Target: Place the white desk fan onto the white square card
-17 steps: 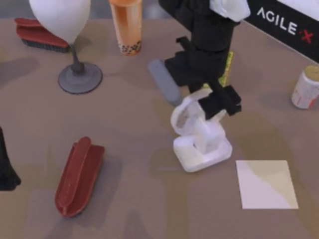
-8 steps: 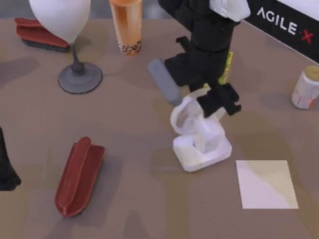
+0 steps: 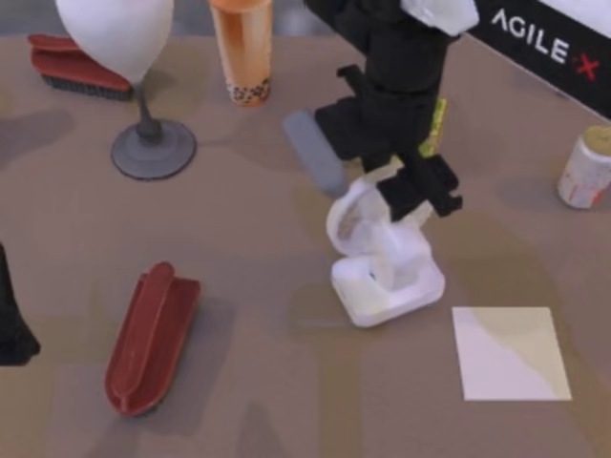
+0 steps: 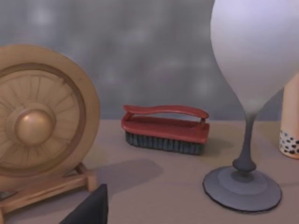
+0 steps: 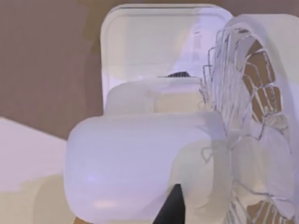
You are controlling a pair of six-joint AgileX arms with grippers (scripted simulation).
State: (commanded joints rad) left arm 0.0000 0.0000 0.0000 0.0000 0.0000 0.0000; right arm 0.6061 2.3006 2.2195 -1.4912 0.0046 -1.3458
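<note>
Fan (image 3: pixel 387 267) stands upright on desk (image 3: pixel 267 401), centre-right, base flat, grille head facing left-far. Card (image 3: pixel 511 351) lies flat just right-near of fan base, close but apart, nothing on it. Right pincer (image 3: pixel 412 202) is down over the fan's top, at motor housing behind the grille; whether fingers are spread or pinched: cannot tell, arm body blocks top view and the right wrist view shows only one dark fingertip (image 5: pixel 172 205) against the housing (image 5: pixel 145 163). Left arm parked at left desk edge, pincer (image 4: pixel 88 210) barely in frame, state cannot tell. Handling, judged: rigid hollow plastic, prob. light; smooth glossy shell, so slip risk under a narrow pinch. Top-heavy w/ head above a small base; may swing if held off-centre. Grille thin, likely to flex or crack, so avoid it. Best hold: across the chunky housing, flat sides, near mid-height. Lamp (image 3: pixel 124 48) far-left, brush (image 3: pixel 151 336) far-left, can (image 3: pixel 587 170) far-right: all well apart from fan-to-card path.
</note>
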